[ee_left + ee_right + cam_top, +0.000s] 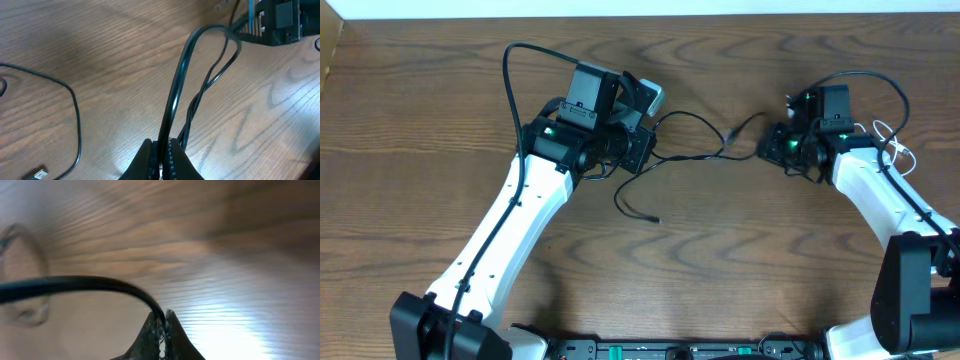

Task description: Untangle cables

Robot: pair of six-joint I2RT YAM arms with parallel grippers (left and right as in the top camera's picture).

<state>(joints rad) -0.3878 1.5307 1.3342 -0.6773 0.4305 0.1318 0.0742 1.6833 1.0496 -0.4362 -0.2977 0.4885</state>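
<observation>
1. Overhead first: the left gripper (pixel 162 150) is pinched tight on the black cable (pixel 175 90). The cord comes out from between the fingertips and rises in a taut arch away from the wrist camera.
2. Right gripper (pixel 162 322) is likewise clamped shut on the same black cable. The cord leaves its tips and curves off to the left in the wrist view.
3. Between the two grippers the black cable spans the table (pixel 770 260) in thin strands. In the left wrist view a second, thinner run lies beside the arching one.
4. A slack tail of the black cable loops away from the left gripper and ends in a plug end (pixel 655 218), which lies flat on the wood, free of both grippers.
5. White cable (pixel 895 140) sits in a small loop beside the right arm, well apart from the left gripper. I cannot tell whether it touches the arm.
6. Right wrist view is badly blurred. A pale ring at its left edge cannot be identified.
7. From overhead, each arm's body hides its grip point.
</observation>
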